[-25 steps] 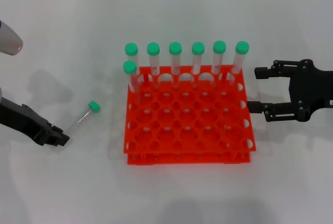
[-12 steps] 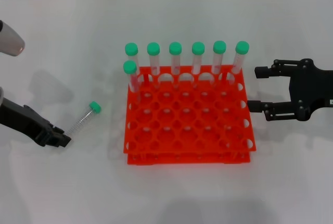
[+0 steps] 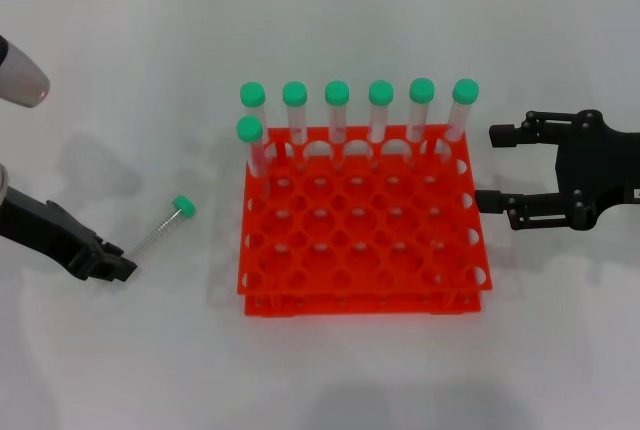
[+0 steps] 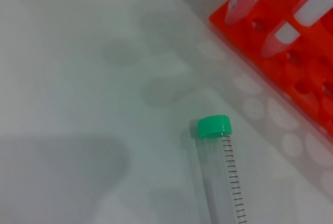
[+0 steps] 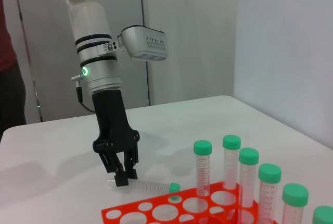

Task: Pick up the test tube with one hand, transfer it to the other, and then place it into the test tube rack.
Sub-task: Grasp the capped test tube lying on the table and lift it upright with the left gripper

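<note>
Toward the left edge of the bench, the left gripper (image 3: 118,268) down low at the bare tip of the test tube (image 3: 163,228). From the right wrist view, fingers (image 5: 126,171) drawn close together around that tip, apparently pinching it; whether truly clamped or only touching, cannot tell. Tube lying flat on the white bench (image 3: 120,80), green cap (image 3: 182,206) pointing up and right toward the rack, well clear of it; graduation marks along the clear body plain in the left wrist view (image 4: 221,182).

Centre of the bench: the orange-red test tube rack (image 3: 360,250), two tiers, grid of round holes. Seven green-capped tubes (image 3: 380,110) upright in it, six across the far row and one more just in front of the far-left tube. Most holes free.

Toward the right edge: the right gripper (image 3: 495,168) hovering just beside the rack's right side, jaws spread wide, holding nothing.

Judged step: the very first one, the pick-up off the bench, at the point of grasping. Next move likely calls for a firm closure on the tube's lower end, then a lift and a swing toward the middle with the capped end free for the waiting right claw. Grip near the tip means a long lever; risk of the tube pivoting or slipping on the lift.
</note>
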`<control>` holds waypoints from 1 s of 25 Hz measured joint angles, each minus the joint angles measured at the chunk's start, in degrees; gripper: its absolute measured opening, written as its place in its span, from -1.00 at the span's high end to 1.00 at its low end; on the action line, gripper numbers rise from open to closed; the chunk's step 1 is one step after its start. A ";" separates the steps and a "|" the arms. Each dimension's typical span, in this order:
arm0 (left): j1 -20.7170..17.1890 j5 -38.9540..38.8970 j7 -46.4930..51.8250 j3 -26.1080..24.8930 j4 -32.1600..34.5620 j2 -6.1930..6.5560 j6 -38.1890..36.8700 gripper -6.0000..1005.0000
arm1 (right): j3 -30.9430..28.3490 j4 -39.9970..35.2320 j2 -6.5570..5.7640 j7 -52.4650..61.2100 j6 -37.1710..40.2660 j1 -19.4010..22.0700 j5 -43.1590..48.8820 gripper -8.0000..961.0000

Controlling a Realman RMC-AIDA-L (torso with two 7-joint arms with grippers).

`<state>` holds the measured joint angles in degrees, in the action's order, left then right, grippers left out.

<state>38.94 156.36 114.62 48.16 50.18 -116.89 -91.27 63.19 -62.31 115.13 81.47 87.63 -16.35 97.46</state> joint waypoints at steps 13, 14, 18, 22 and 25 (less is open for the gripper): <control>0.06 0.09 0.02 0.00 -0.01 0.00 0.62 0.59 | 0.00 0.00 0.00 -0.10 -0.09 0.00 -0.08 -0.60; 0.06 0.09 0.06 0.00 -0.02 0.00 0.64 0.60 | 0.00 0.00 0.00 -0.10 -0.09 0.00 -0.08 -0.60; 0.09 0.09 0.24 0.00 -0.06 0.00 0.68 0.61 | 0.00 0.00 0.00 -0.10 -0.09 0.00 -0.08 -0.60; 0.09 0.09 0.33 0.00 -0.08 0.00 0.74 0.62 | 0.00 0.01 0.00 -0.09 -0.09 0.00 -0.08 -0.60; 0.09 0.08 0.36 0.00 -0.13 0.00 0.81 0.62 | 0.00 0.07 0.00 -0.09 -0.09 0.01 -0.08 -0.60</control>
<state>39.03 156.44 114.98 48.16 50.05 -116.89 -90.45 63.19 -62.25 115.13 81.38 87.54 -16.34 97.38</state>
